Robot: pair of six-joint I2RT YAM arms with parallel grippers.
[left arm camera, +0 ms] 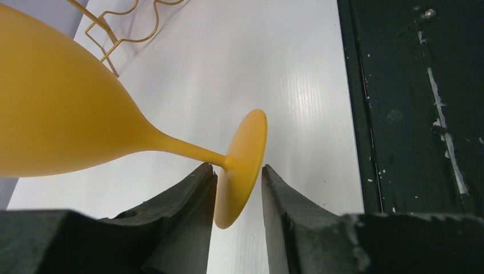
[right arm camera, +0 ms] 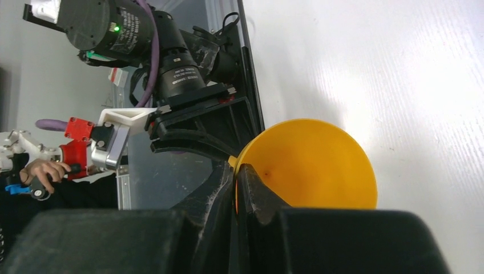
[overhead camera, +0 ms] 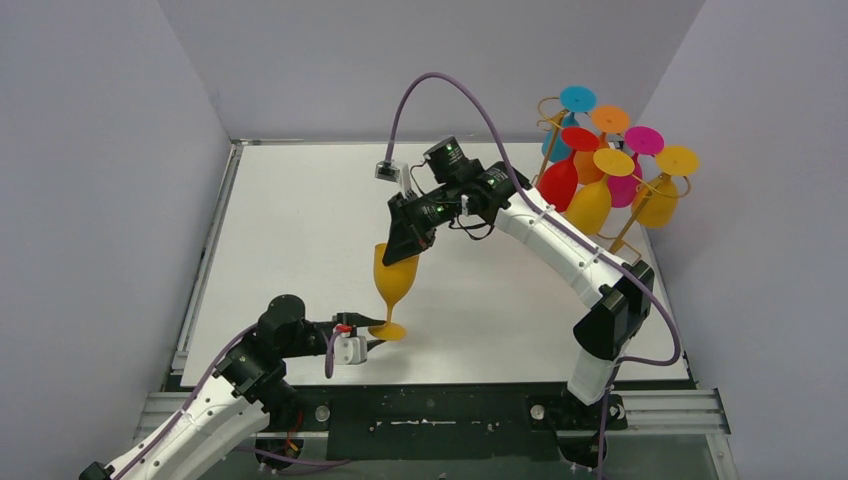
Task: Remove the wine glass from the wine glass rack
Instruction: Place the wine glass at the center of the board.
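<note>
Handover underway — your right gripper (overhead camera: 405,243) pinches the orange wine glass (overhead camera: 393,283) rim, well off the rack (overhead camera: 560,135) far right, left gripper (left arm camera: 240,185) spread around its foot — left is letting go.

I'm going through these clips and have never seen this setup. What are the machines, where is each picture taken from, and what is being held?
Two robot arms are bolted at the near edge of a white table. One picture looks down from above; the other two come from cameras on each wrist.

The right gripper pinches the rim of an orange wine glass, jaws shut on it. The left gripper has its jaws either side of the glass's foot, with a gap showing, as it lets go.

At the far right stands a gold wire rack with more coloured glasses hanging upside down.
</note>
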